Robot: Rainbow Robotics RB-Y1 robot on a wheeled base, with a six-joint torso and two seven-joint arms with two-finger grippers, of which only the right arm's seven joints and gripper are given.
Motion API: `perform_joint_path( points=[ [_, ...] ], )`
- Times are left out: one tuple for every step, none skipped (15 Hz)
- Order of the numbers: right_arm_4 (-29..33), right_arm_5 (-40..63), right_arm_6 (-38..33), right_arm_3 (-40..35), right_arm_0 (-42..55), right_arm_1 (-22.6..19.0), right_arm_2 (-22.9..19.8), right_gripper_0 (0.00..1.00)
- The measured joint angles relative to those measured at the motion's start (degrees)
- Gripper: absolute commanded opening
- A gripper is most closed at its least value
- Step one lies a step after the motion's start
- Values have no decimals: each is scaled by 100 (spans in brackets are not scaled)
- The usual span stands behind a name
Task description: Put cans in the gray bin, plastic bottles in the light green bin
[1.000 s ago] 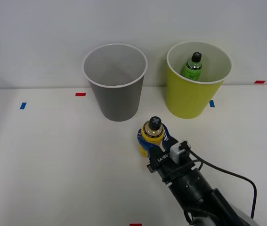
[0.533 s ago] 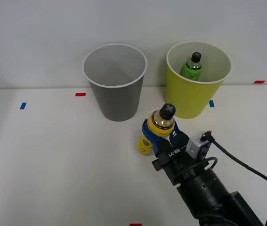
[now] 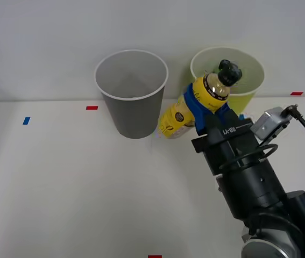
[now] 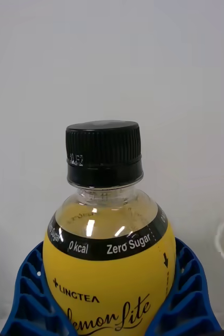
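Since half a second ago the right gripper (image 3: 201, 109) has lifted the yellow-labelled bottle (image 3: 195, 105) off the table (image 3: 61, 188) and carried it toward the far edge. It now hangs tilted in the air, black cap (image 3: 229, 71) up and toward the light green bin (image 3: 248, 95), its base low beside the gray bin (image 3: 133, 97). The blue ribbed fingers (image 4: 188, 294) are closed around the bottle's body on both sides, clamping it below the shoulder. The cap appears to sit over the light green bin's near rim, though depth is hard to judge from the front view. Both bins stand side by side near the table's far edge.
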Motion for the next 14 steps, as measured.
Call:
perform_joint_path(
  points=[
    [-161, 61, -6, -54, -109, -6, -117, 0],
    [-432, 86, -15, -61, -255, -13, -263, 0],
    [-696, 148, -23, -63, -415, -17, -467, 0],
    [-917, 329, -27, -62, -582, -16, -729, 0],
    [-1093, 550, -29, -60, -742, -15, -1047, 0],
    [-1336, 760, -30, -54, -896, -30, -1311, 0],
    [-1565, 829, -30, -28, -1031, -90, -1503, 0],
    [-1731, 846, -30, 56, -1151, -192, -1646, 0],
    [-1831, 833, -31, 261, -1277, -294, -1749, 0],
    [-1875, 759, -32, 506, -1419, -373, -1808, 0],
    [-1900, 682, -36, 738, -1563, -421, -1859, 0],
    [-1918, 633, -38, 994, -1700, -455, -1941, 0],
    [-1930, 614, -39, 1168, -1797, -500, -2023, 0],
    [-1943, 607, -41, 1291, -1862, -582, -2082, 0]
  ],
)
